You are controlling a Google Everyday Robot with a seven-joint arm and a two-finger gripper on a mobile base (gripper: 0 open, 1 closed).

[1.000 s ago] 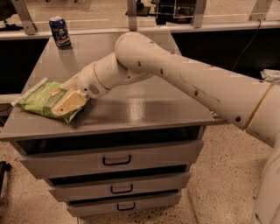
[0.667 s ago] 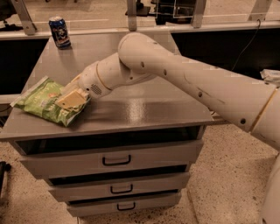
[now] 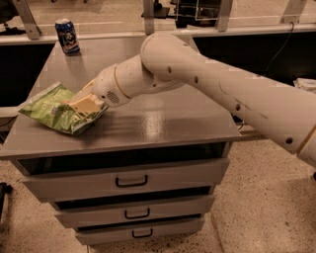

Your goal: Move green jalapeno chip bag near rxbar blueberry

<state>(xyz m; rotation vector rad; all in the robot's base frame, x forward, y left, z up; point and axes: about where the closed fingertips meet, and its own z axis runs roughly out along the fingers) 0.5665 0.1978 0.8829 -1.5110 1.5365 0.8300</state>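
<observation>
The green jalapeno chip bag (image 3: 52,109) is a crinkly light-green bag at the front left corner of the grey cabinet top (image 3: 158,123). My gripper (image 3: 85,105) reaches in from the right. Its cream fingers (image 3: 89,103) are closed on the bag's right end, and the bag looks slightly raised on that side. My white arm (image 3: 212,84) crosses the top from the right. The rxbar blueberry is not visible; it is either hidden behind the arm or out of view.
A blue can (image 3: 67,35) stands upright at the back left corner of the top. The cabinet has three drawers with black handles (image 3: 131,182) below. A railing (image 3: 148,15) runs behind the cabinet. The floor is speckled.
The gripper and the bag's right end have shifted slightly up and to the right. The can has not moved.
</observation>
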